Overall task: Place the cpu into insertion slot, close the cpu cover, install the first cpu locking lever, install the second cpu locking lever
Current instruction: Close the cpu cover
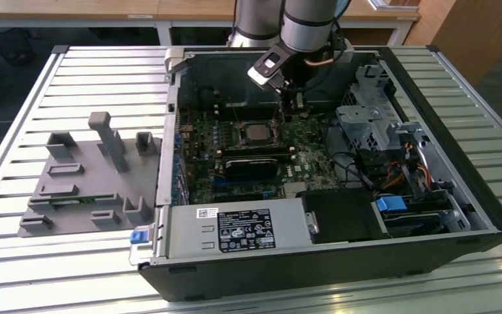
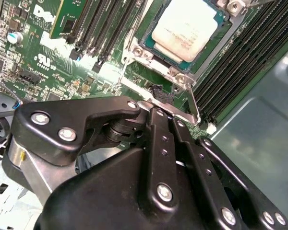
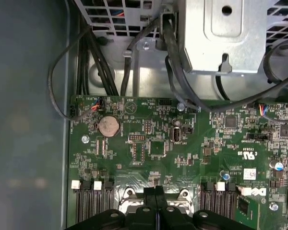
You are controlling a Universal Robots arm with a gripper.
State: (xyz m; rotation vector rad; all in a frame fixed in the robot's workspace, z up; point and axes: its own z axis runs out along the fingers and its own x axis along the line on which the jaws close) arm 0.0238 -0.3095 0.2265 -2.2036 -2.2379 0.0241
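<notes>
Reaching down into the open computer case [image 1: 486, 216] near its far wall, the arm holds its gripper [image 2: 165, 116] low over the green circuit board [image 3: 192, 143]; the cpu [image 2: 189, 28] lies flat in the insertion slot [image 2: 138, 51], pale face up, squared within the metal rim, toward the middle of the board; so the first step looks done to me. The cpu cover [image 2: 183, 115] is not down; in the second wrist view its silvery frame stands raised off one edge of the slot, its free edge right at the fingertips; the pincer's fingers are pressed together in both wrist views, though whether thin metal is nipped between them I cannot tell. Closing the cover seems the step in hand; it calls for swinging that frame flat over the chip without nudging it.
</notes>
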